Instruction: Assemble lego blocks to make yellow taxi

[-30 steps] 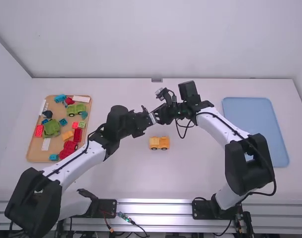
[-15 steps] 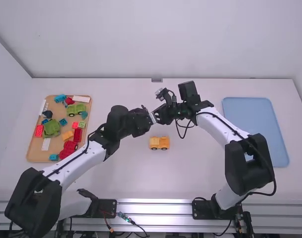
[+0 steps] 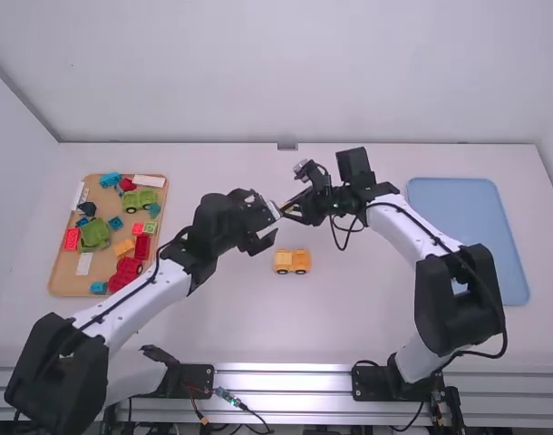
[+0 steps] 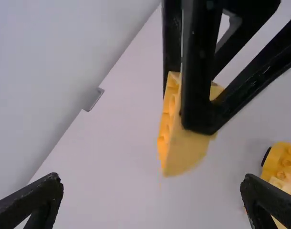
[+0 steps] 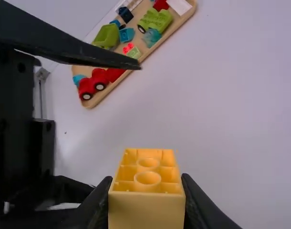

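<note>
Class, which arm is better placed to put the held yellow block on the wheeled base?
Likely the right: the right gripper holds the yellow block near the yellow wheeled base; the left gripper is open and empty.

The yellow wheeled block (image 4: 281, 165) is cut off by the left wrist view's edge.

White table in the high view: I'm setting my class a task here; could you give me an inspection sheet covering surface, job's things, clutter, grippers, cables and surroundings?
Surface: white table; spills: nothing seen.
Job's things: yellow wheeled piece on the table; yellow block held above it.
Clutter: wooden tray of mixed coloured blocks; blue tray opposite.
Left gripper: jaws open.
Right gripper: jaws shut on the yellow block.
Cables: loop hanging at the right arm's wrist; wires with a green connector by the rail.
Surroundings: pale wall behind; metal rail along the near edge.
</note>
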### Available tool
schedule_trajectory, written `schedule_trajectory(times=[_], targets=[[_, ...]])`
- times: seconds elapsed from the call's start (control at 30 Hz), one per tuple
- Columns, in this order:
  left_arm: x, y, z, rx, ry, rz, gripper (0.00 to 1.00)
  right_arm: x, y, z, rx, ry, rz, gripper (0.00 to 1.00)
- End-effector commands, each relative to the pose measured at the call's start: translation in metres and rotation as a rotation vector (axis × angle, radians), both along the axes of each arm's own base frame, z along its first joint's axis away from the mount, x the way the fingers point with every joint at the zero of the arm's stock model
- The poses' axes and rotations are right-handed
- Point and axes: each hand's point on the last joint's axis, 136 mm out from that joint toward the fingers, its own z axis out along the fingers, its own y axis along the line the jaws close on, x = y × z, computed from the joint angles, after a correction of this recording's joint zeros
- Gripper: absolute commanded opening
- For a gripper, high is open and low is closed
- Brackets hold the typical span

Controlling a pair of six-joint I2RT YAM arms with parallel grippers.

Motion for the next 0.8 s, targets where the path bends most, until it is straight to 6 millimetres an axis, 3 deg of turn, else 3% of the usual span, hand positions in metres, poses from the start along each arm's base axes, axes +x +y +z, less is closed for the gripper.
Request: schedule_trajectory(times=[0.0, 0.3, 0.57, 0.77], targets=[[-0.004, -0.003, 0.028, -0.078, -0.034, -0.039, 0.99, 0.008, -0.005, 0.003, -0.006, -0.073, 0.021, 0.26], [-0.029, -0.017, 0.034, -0.146, 0.044, -0.28, 0.99, 0.008, -0.019, -0.003, -0.041, -0.165, 0.069, 0.26], [-0.034, -0.017, 0.052, -0.221, 0.128, -0.451, 0.99, -0.002, -0.026, -0.007, -0.131, -0.239, 0.143, 0.26], [-0.023, -0.016, 0.045, -0.291, 0.259, -0.539, 0.99, -0.019, -0.024, 0.004, -0.21, -0.309, 0.286, 0.21]])
